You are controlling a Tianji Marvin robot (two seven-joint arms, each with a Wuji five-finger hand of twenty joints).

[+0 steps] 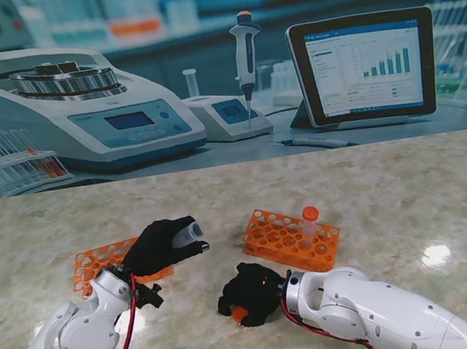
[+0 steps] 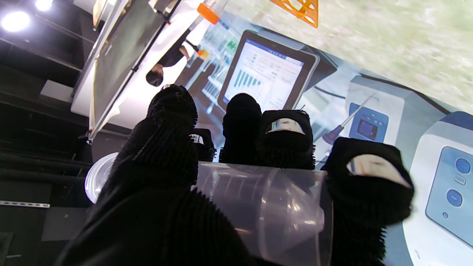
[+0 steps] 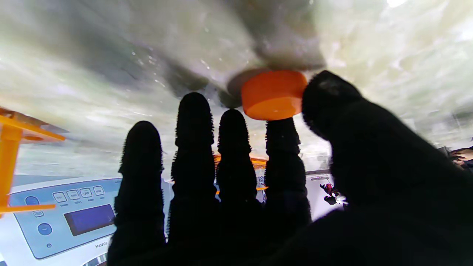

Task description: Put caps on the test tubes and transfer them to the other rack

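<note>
Marbled desk (image 1: 408,194), lab backdrop. We hold an uncapped tube (image 1: 191,231) in our left hand (image 1: 161,246), left of centre; our right hand (image 1: 251,293) pinches an orange cap (image 3: 273,94), lower centre. Advice: align cap squarely before pressing; target rack (image 1: 289,238) sits centre.

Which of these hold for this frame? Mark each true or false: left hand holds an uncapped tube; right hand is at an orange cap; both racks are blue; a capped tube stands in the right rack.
1. The left hand holds an uncapped clear tube. True.
2. The right hand has its fingers on an orange cap. True.
3. Both racks are blue. False: the left rack and right rack are orange.
4. An orange-capped tube stands in the right rack. True.
</note>
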